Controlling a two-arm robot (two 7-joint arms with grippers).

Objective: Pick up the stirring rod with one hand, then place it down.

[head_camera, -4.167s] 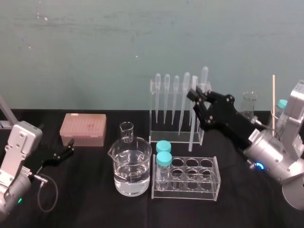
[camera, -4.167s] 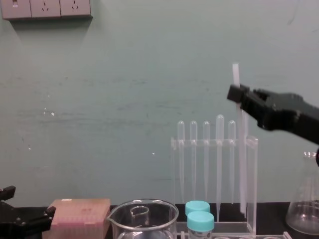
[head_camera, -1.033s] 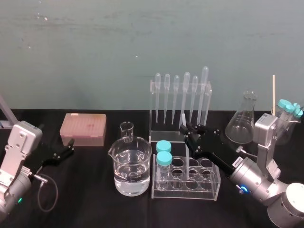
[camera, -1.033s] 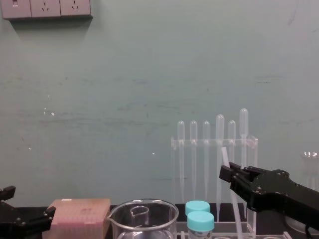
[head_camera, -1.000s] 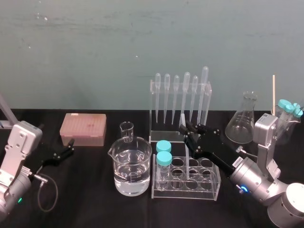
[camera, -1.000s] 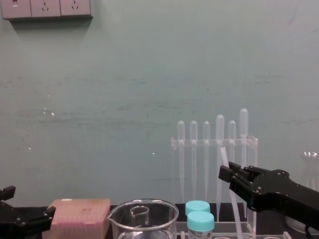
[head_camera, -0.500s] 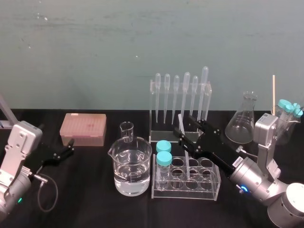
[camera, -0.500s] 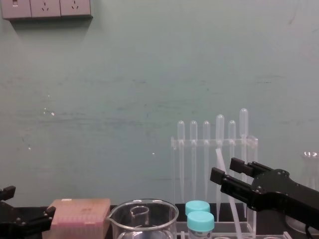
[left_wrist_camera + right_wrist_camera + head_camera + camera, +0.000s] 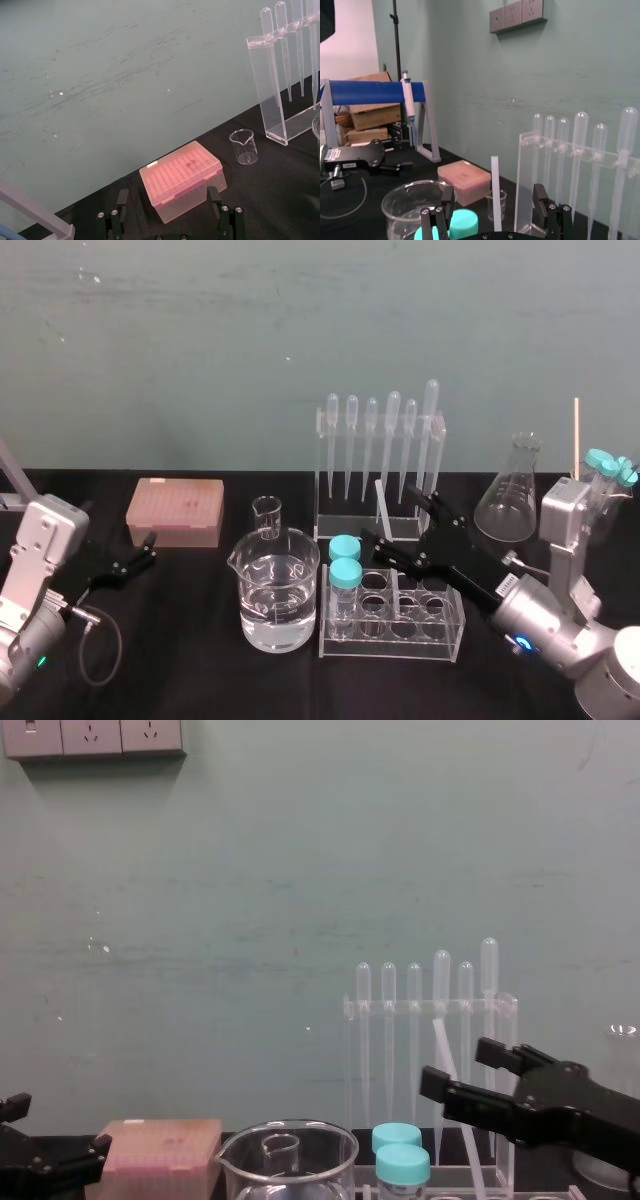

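at the lower left of the head view the left gripper (image 9: 132, 562) lies parked, jaws apart, facing the pink tip box (image 9: 175, 511). toward the centre a beaker (image 9: 278, 595) stands close by two blue-capped tubes (image 9: 345, 550) in the tube rack (image 9: 390, 650). the stirring rod (image 9: 384, 510) stands tilted in one hole of it, so the hole probably keeps it up. right of centre the right gripper (image 9: 408, 527) is spread wide around the rod, gripping nothing. the pipette rack (image 9: 380, 440) just behind narrows its way out.
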